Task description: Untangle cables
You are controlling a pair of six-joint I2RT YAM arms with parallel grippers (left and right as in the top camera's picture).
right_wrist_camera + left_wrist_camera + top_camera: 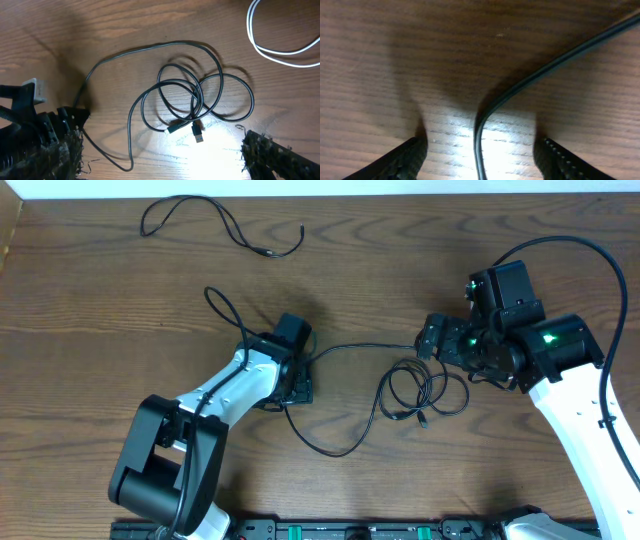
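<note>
Black cable (530, 80) lies between the spread jaws of left gripper (480, 155), likely to anchor it; right gripper (162, 139), jaws also apart, hovers over the knotted loops (200, 95)

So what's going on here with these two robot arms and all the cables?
Two robot arms are untangling thin cords on a wooden table. The left gripper is down at the table, fingers open either side of a long black cable. The right gripper hangs open above the tangled black loops. A white cable lies beside them; a shorter black cable lies apart near the far edge.
</note>
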